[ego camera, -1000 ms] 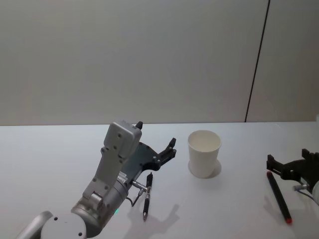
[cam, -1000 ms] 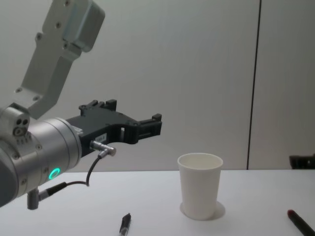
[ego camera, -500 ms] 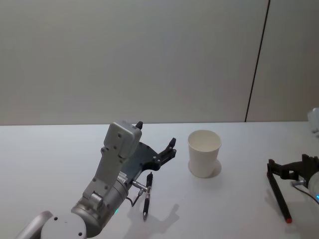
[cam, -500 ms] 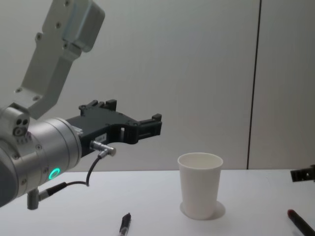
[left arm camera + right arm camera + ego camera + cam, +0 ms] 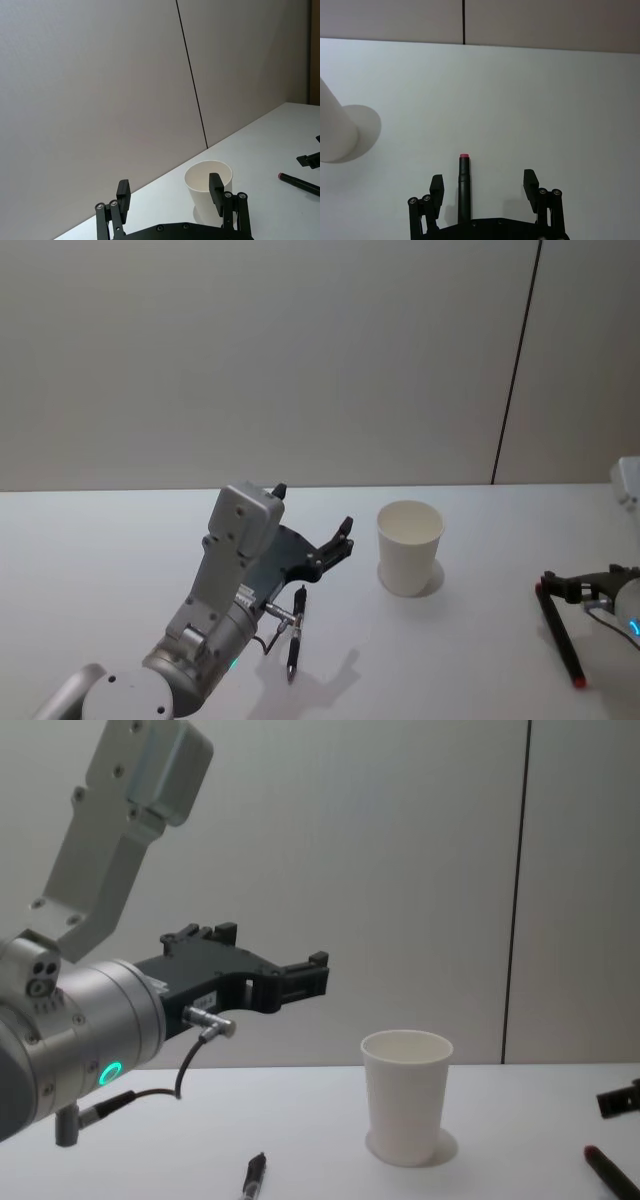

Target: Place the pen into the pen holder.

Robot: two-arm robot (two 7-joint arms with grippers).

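Lower right in the head view, the right gripper (image 5: 578, 585) is spread apart over the red-tipped pen (image 5: 560, 635), which lies flat on the table (image 5: 470, 640) between its fingers, well right of the pen holder (image 5: 410, 548). The left gripper (image 5: 315, 508), also spread, hangs centre-left.

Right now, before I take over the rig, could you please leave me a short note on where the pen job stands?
Left gripper: open, empty, raised above the white table, left of the plain white paper cup.
Right gripper: open, low over the black pen with a red end, which lies flat right of the cup, ungripped.
A second black pen lies on the table beside the left arm.
Done: nothing; no pen stands in the upright cup.
Left: grip a pen, lift it, drop it into the cup.
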